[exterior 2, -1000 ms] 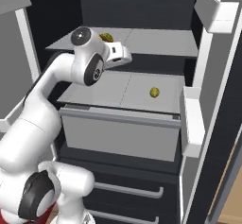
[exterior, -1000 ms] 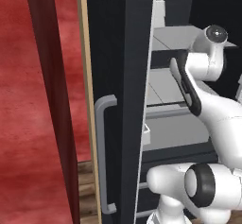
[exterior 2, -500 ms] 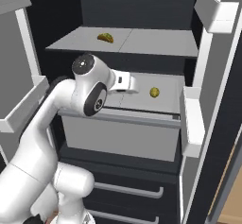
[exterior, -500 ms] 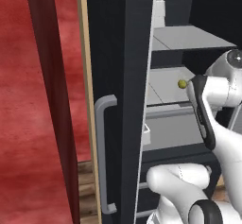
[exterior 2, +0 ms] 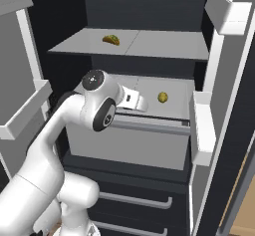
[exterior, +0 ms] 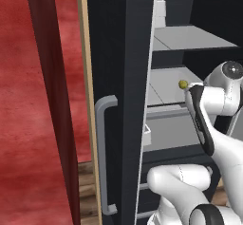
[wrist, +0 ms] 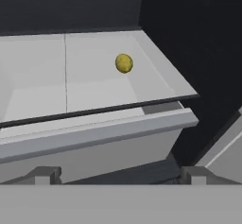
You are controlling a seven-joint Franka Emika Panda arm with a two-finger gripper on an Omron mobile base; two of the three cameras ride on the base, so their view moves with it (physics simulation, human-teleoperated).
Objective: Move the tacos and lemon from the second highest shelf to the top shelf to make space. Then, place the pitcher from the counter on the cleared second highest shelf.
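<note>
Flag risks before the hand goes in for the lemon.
1. The lemon is round and sits loose toward the back right of the second highest shelf; a glancing finger could roll it deeper.
2. The open hand is still outside, above the thick front rail, and may clip it.

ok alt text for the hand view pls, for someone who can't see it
A small yellow lemon sits alone on the light-grey second highest shelf of an open fridge, seen from just in front of its thick pale front rail. The open gripper is short of the shelf, holding nothing.
</note>
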